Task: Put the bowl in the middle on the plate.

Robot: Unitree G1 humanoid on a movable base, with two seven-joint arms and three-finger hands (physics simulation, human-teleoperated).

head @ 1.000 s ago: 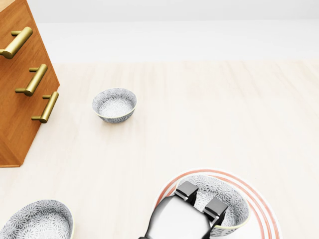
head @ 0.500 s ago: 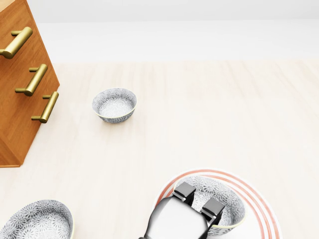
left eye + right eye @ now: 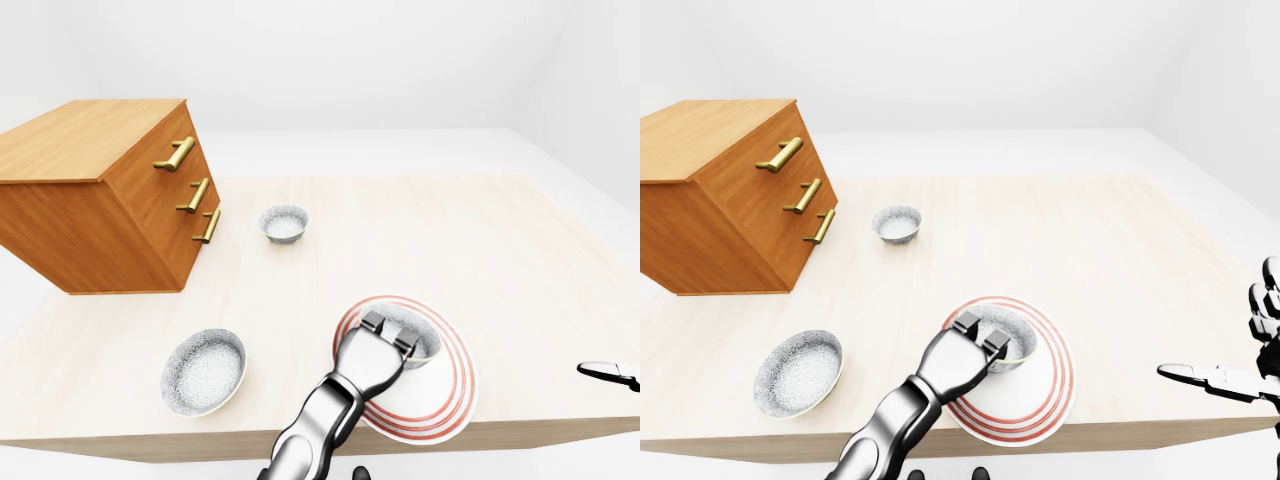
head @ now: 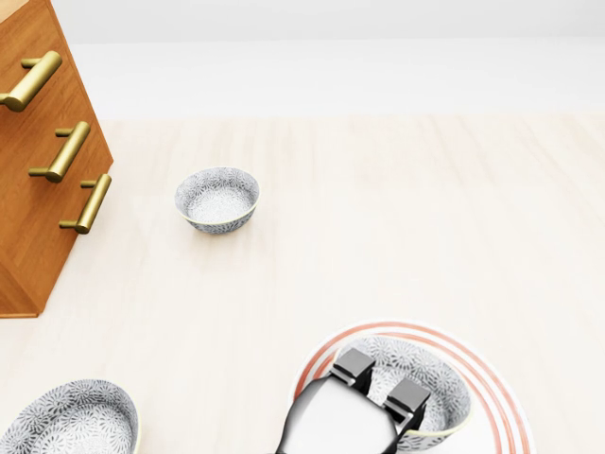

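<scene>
A pale wooden tabletop (image 3: pixel 480 240) is seen in a white room, its right half bare and wide. A wooden drawer cabinet (image 3: pixel 90 200) is set on its left. The red-ringed plate (image 3: pixel 450 385) lies at the table's bottom edge in the left-eye view. The bowl (image 4: pixel 430 378) is held just above it. Two fingers (image 4: pixel 352 363) of the left hand (image 4: pixel 336 421) are hooked over its rim. The thumb is hidden, so a pinch cannot be confirmed. The right hand (image 3: pixel 1230 380) is held spread, off the table's right edge. Two other patterned bowls, the far bowl (image 4: pixel 216 199) and the near bowl (image 3: pixel 204 371), stand well apart from the plate.

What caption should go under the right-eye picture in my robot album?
The robot's left hand holds a patterned bowl by its rim over the red-ringed plate, near a wooden drawer chest.
</scene>
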